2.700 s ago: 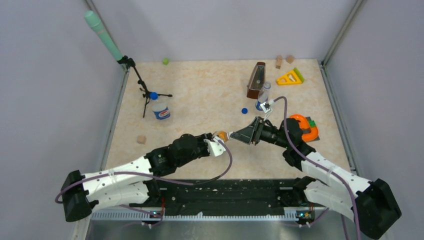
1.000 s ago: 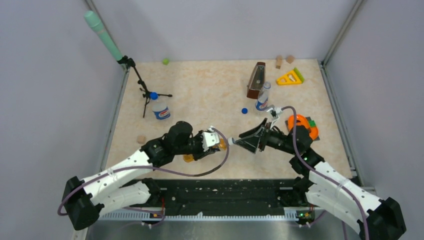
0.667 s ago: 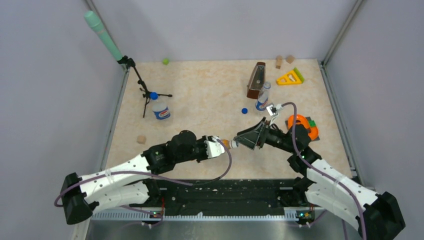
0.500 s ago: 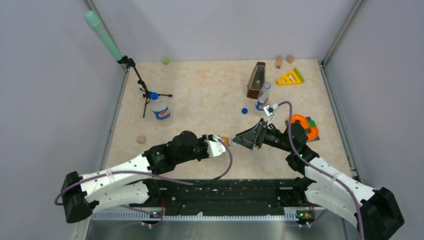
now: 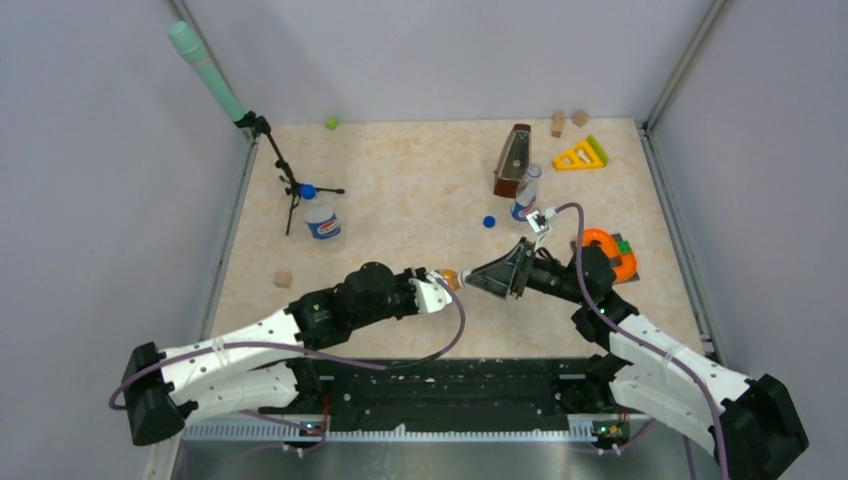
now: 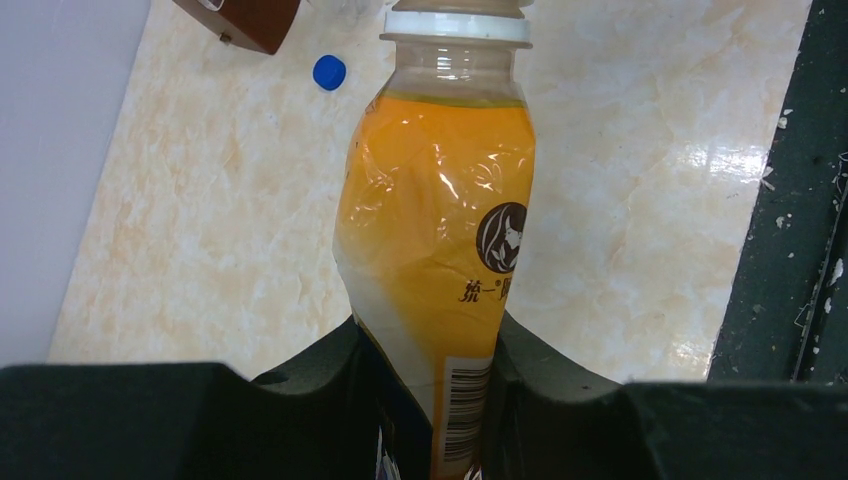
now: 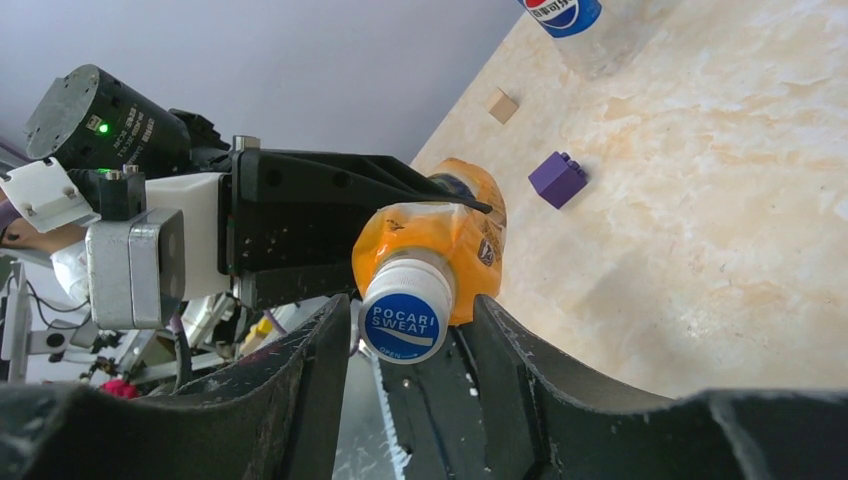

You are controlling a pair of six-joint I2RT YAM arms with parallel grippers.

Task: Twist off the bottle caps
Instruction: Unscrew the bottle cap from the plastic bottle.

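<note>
Marbled desk (image 5: 400, 170) holds scattered things from middle to far edge. Above its near middle the left gripper (image 5: 438, 283) clamps the orange bottle (image 6: 440, 220) level and the right gripper (image 5: 478, 276) has its jaws flanking the pale cap (image 7: 405, 320); pinching or not, I cannot tell. One dark blue cap (image 5: 489, 222) lies loose right of centre, and a second dark blue cap (image 5: 307, 190) tops a clear bottle (image 5: 322, 220) near the left edge.

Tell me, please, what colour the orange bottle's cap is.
The cap is white with a blue, white-lettered top; the right wrist view shows it best.

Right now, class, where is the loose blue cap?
Top view: the loose blue cap lies right of centre, just left of the clear bottle beside the metronome.
</note>
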